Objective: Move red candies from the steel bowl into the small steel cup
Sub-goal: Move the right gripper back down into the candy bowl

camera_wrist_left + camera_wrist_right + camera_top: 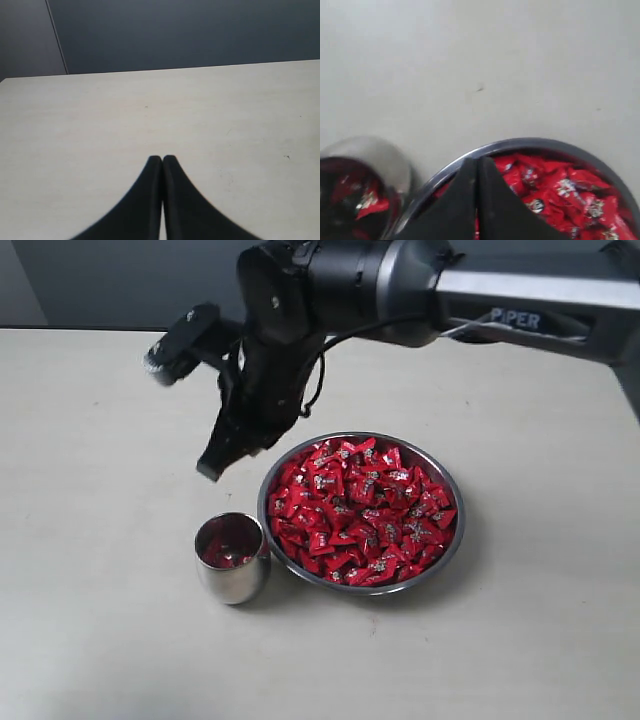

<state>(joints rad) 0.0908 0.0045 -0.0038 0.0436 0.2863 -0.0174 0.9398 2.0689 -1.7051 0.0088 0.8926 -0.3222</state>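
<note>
Pale cream laminate covers the table [90, 640], matt and faintly speckled, and it runs back to a dark blue-grey wall [120, 280]. In the left wrist view a thin vertical seam splits that wall near one side. The steel bowl [372, 590] sits on the table right of centre in the exterior view, heaped nearly to its rim with the red candies [360, 510]. The small steel cup [236, 582] stands upright just beside the bowl's near-left edge; whether the two touch cannot be told. The right arm reaches in from the right across the bowl, and the right gripper [210, 469] hangs above bare table just off the bowl's far-left rim, beyond the cup. The exterior view shows the whole dark gripper. The right wrist view shows the two black fingers pressed together with nothing visible between them, the bowl's rim curving beneath them, and a few red wrappers lying inside the cup. The left gripper [162, 160] appears only in its own wrist view, fingers likewise closed flat against each other, over an empty-looking stretch of table with a few small dark flecks.
</note>
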